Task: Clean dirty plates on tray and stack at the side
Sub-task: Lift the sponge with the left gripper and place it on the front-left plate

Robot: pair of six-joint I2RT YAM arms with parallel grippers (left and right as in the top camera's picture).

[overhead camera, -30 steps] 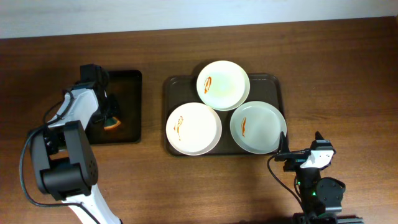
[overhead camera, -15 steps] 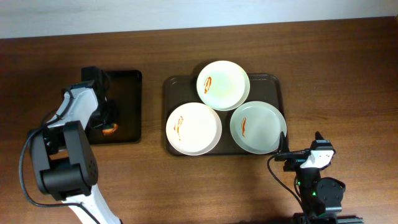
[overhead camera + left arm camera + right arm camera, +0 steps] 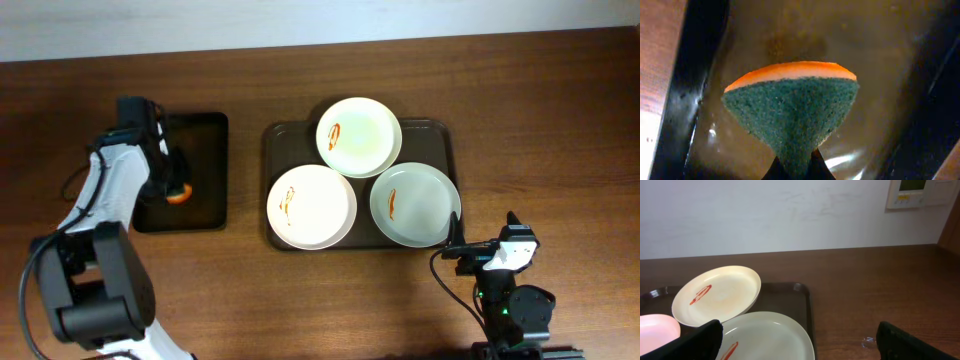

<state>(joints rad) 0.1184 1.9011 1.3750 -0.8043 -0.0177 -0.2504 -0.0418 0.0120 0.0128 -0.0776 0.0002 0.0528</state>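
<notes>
Overhead: three white plates sit on the brown tray (image 3: 446,135), one at the back (image 3: 359,136), one front-left (image 3: 311,206), one front-right (image 3: 415,204). Their edges overlap, and the back plate's rim lies on top of the other two. Each plate has one orange-red smear (image 3: 334,133), so three smears in all.

The left gripper (image 3: 795,172) is pinched tight on one sponge (image 3: 792,115), green scrub face toward the wrist camera, orange layer behind. It hangs over the one black tray (image 3: 205,130), well apart from the plates, which lie to its right. Cannot tell if the sponge touches the black tray.

The right gripper (image 3: 800,342) is spread wide with nothing in it. It sits at the front-right corner of the brown tray, just beside the front-right plate. In the right wrist view that plate shows low between the fingers (image 3: 705,339), with the back plate beyond it. All of this rests on one wooden table (image 3: 550,110).
</notes>
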